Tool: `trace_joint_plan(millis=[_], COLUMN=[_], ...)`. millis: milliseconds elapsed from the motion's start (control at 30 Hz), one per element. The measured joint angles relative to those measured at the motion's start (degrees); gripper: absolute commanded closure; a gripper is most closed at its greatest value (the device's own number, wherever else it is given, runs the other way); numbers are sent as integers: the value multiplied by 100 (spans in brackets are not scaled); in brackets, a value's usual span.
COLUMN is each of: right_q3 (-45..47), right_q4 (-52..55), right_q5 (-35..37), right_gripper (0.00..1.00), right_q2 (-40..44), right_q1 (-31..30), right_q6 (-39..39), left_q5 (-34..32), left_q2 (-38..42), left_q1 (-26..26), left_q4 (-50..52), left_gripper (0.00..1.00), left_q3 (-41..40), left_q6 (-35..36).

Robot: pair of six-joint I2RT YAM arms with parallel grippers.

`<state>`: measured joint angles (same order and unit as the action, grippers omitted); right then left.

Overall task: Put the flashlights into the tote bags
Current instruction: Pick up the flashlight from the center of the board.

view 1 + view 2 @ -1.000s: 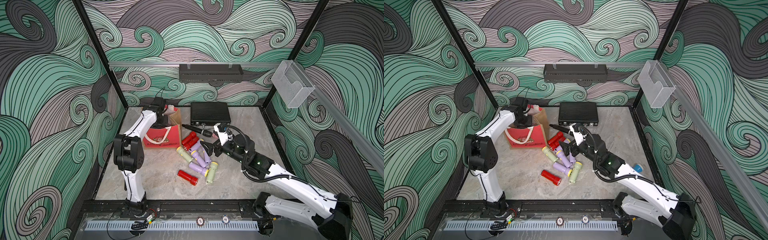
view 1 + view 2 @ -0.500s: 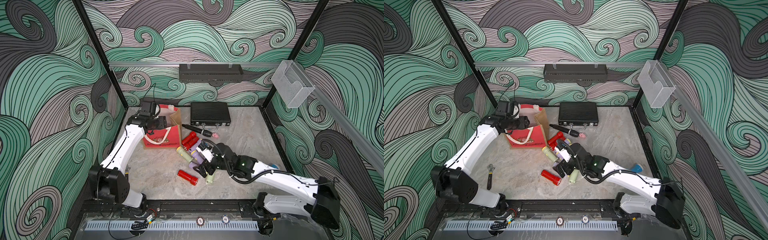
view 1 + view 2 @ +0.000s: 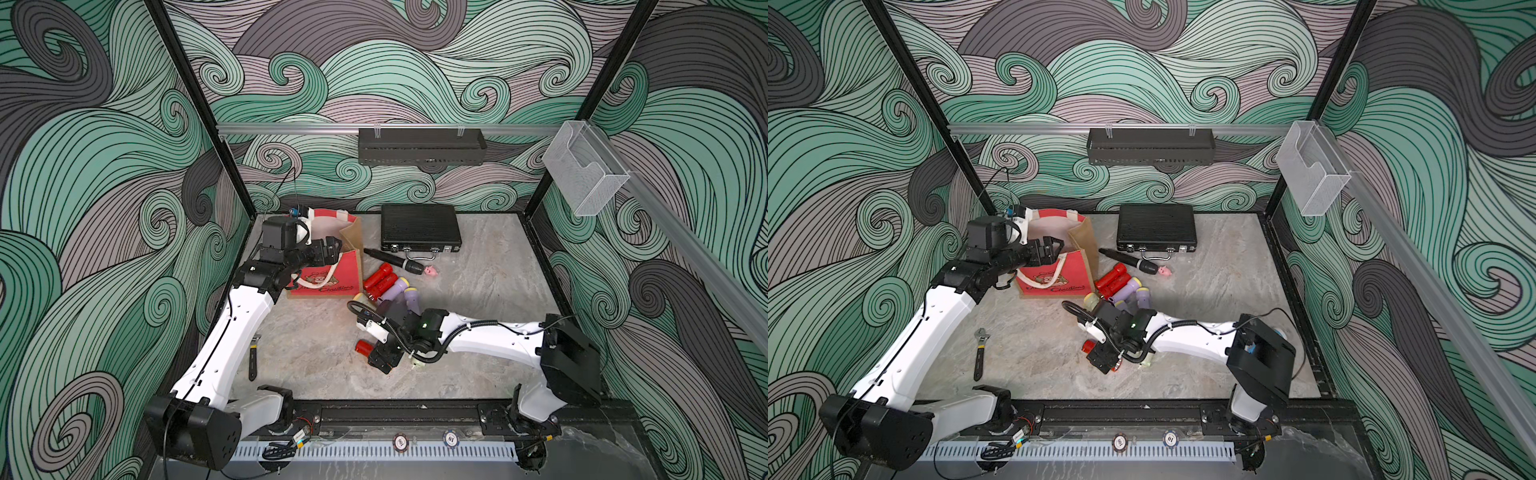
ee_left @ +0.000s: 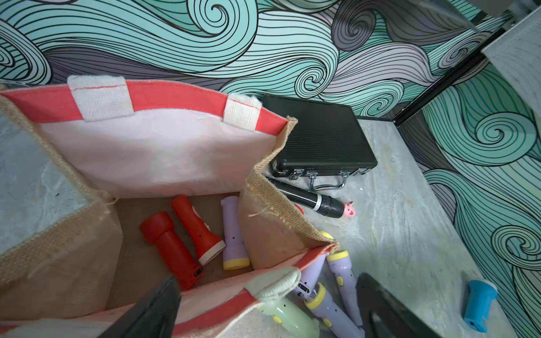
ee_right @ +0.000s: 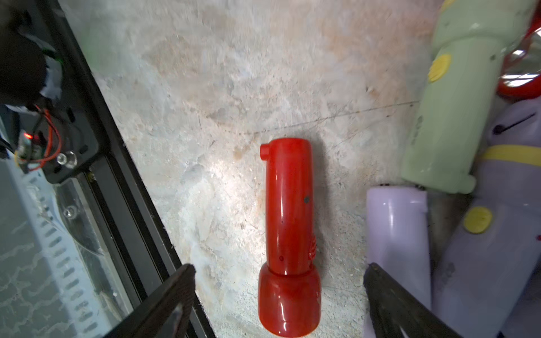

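Two arms: both reach over the table, elbows bent.
Left arm: stretches from the front rail toward the back left corner, with the forearm about level.
Left wrist: holds the left gripper above the open mouth of the bag.
Left jaws: spread wide, nothing between them.
Bag: stands upright at the back left. In the left wrist view, two red flashlights and a lilac flashlight lie on its floor.
Right arm: lies low across the front of the table, forearm toward the left.
Right wrist: bent down, with the right gripper over a lone red flashlight lying flat on the table.
Right jaws: apart, one finger on either side of its head, touching neither side.
Pile: red, lilac and green flashlights on the table, just right of the bag.
Blue flashlight: on the table, apart from the pile.
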<state>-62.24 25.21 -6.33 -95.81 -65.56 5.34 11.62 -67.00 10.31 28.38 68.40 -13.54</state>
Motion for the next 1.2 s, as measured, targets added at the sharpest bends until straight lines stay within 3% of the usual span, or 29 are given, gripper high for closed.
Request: trace_joint_plan(millis=[200,733,1200], right_q3=[-411,-546,177], right_q4=[457,957,682], right_q5=[188,866,1106], right_gripper=[19,37,88], right_q2=[-590,-1126,-369], right_q1=[-149,-245,-295], right_q6=[-44,-195,-166], left_q5=[-463,-625,-240], left_q2=[385,472,461], left_q1=[0,0,0], left_q4=[-17,-101,-98], left_gripper=[2,1,1], left_q3=[0,-74,-72], left_q6=[44,46,28])
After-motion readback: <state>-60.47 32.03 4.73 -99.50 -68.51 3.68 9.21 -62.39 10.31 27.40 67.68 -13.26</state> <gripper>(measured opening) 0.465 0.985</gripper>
